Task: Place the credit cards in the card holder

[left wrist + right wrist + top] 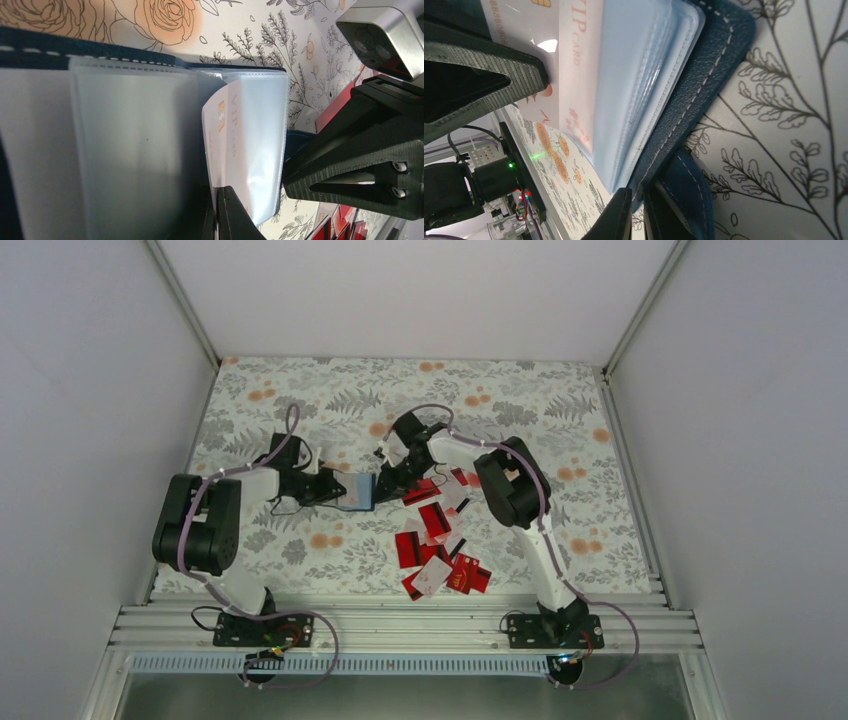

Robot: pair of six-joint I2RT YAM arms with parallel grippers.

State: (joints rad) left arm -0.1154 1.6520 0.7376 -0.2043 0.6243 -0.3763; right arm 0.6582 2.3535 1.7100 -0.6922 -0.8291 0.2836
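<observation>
A: Where's the card holder [357, 492]?
B: Mid-table, open; left gripper [338, 488] pinches the white VIP card, right gripper [386, 477] looks clamped on the navy cover [704, 85]. The white VIP card [220, 131] is half in.
A: Loose credit cards [437, 532]?
B: Toward the near edge from it, right arm [515, 495] closest.

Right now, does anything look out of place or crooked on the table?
Yes. The white card sits askew, only partly inside a clear sleeve of the open card holder. The red cards lie scattered in an overlapping heap beside it, not stacked.
</observation>
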